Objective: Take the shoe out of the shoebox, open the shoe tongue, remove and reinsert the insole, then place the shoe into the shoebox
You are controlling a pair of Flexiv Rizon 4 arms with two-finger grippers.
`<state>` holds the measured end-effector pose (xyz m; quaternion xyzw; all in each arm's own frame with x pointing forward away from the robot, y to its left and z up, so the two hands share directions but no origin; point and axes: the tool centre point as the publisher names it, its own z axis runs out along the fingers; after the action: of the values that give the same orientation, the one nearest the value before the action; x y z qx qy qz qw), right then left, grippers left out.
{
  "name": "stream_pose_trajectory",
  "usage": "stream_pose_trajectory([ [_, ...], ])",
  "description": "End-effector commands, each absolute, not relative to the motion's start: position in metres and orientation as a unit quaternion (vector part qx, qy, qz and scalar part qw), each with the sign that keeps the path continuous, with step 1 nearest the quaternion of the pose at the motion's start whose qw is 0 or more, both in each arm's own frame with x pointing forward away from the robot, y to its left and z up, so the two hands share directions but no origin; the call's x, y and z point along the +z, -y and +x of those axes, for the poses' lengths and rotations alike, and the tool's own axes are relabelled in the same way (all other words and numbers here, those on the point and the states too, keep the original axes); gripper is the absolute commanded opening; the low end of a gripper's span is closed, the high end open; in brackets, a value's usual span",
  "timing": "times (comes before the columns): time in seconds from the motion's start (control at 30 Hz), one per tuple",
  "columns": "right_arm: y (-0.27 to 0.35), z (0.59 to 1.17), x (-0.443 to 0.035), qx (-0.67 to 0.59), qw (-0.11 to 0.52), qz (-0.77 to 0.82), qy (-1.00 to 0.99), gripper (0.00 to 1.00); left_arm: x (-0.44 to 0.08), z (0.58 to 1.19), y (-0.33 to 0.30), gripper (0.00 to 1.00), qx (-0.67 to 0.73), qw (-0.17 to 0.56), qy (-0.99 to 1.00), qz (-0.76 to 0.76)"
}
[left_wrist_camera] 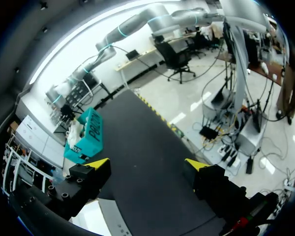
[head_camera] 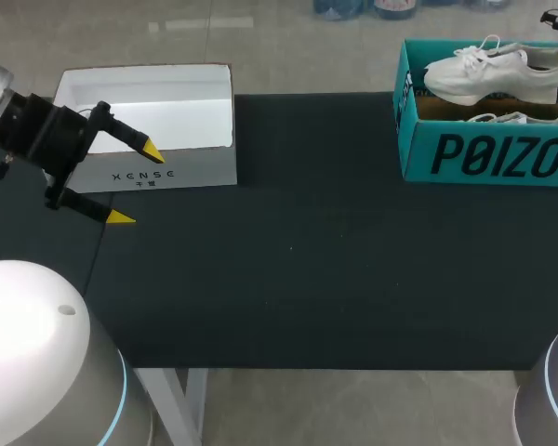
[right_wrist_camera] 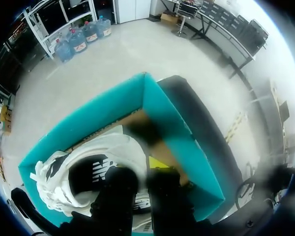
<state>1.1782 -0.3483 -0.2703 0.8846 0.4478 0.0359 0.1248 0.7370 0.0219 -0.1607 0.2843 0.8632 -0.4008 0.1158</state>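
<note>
**Right claw over the shoebox, left claw spread by the white box**

My right claw (right_wrist_camera: 145, 172) hangs over the open teal shoebox (right_wrist_camera: 187, 142), a straight-walled cardboard carton with a plain brown floor. The white sneaker (right_wrist_camera: 76, 167) is held in this claw, over the shoebox. Its upper looks soft and rounded, and there is a dark patch near the opening. Everything close to the claw is blurred, but it is nearly shut, clamped on the shoe.

From the head view the sneaker has a thick, chunky sole and loose white laces. It is held up above a second white shoe (head_camera: 516, 118), which is within the teal walls.

My left claw (left_wrist_camera: 147, 164) stands wide apart with nothing between its wedge-shaped yellow tips. Just beside it sits a white box (head_camera: 144, 116) — open-topped, rectangular, of smooth pale card. One tip is over the box's front wall and the other is over the table (head_camera: 307, 260), whose top is matte black and flat. The shoebox is well ahead of this claw, across that dark surface, and the two are far apart.
</note>
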Motion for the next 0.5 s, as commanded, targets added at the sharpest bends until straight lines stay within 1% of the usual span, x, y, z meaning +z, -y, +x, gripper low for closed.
stream_pose_trajectory([
  [0.03,0.357,1.189,-0.274,0.033,0.116,0.886,-0.447,0.0,-0.16,0.737,-0.022,1.0,-0.4,0.115,-0.864,0.285],
  [0.5,0.362,1.198,-0.295,0.034,0.119,0.887,-0.445,0.0,-0.16,0.737,-0.022,1.0,-0.4,0.115,-0.864,0.285],
])
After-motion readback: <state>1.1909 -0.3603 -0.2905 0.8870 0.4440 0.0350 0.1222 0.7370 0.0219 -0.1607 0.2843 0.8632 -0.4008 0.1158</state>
